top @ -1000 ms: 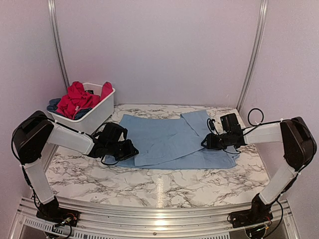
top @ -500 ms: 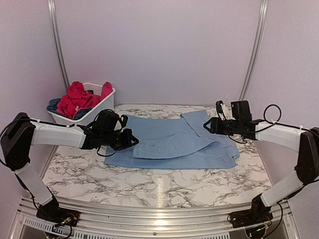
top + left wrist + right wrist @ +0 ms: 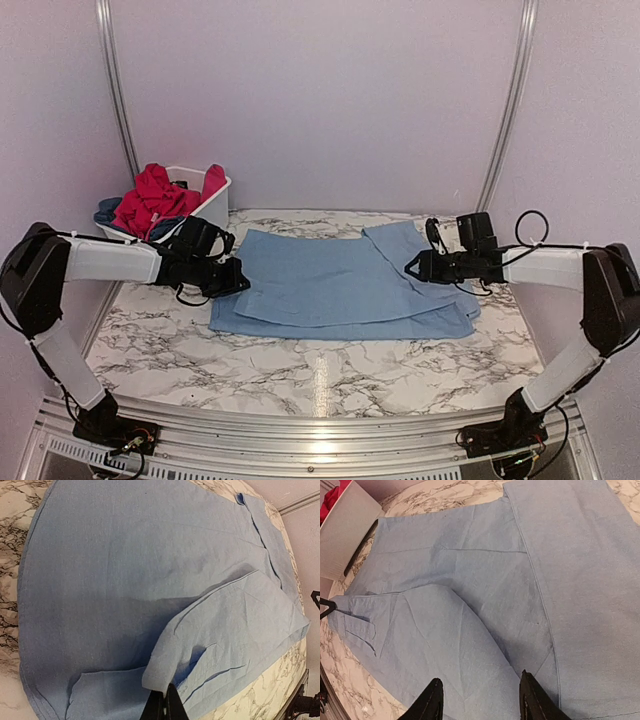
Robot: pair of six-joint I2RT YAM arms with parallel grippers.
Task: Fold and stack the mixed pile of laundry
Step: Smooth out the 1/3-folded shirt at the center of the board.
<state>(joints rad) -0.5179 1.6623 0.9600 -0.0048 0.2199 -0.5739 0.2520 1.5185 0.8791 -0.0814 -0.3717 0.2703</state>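
1. At the centre of the top view, light blue shirt [image 3: 330, 275]: lies spread on the marble table [image 3: 320, 385] between the two arms, and shows two layers along its lower edge.
2. At the shirt's left edge, left gripper [image 3: 240, 283]: stands fully closed, pinching the cloth.
3. At the bottom centre of the left wrist view, fingers [image 3: 156, 707]: press together on the tip of a folded-over flap of the shirt, which casts a shadow on the layer beneath.
4. At the shirt's right side, right gripper [image 3: 410, 268]: hovers low with jaws apart, gripping nothing.
5. At the bottom of the right wrist view, fingers [image 3: 432, 700]: stand spread over the blue cloth. Cannot tell whether touching it.
6. In the upper left of the top view, white basket [image 3: 208, 222]: sits at the table's far left corner, and holds red garments [image 3: 150, 200] heaped high and a dark blue garment [image 3: 108, 210] at its left rim.
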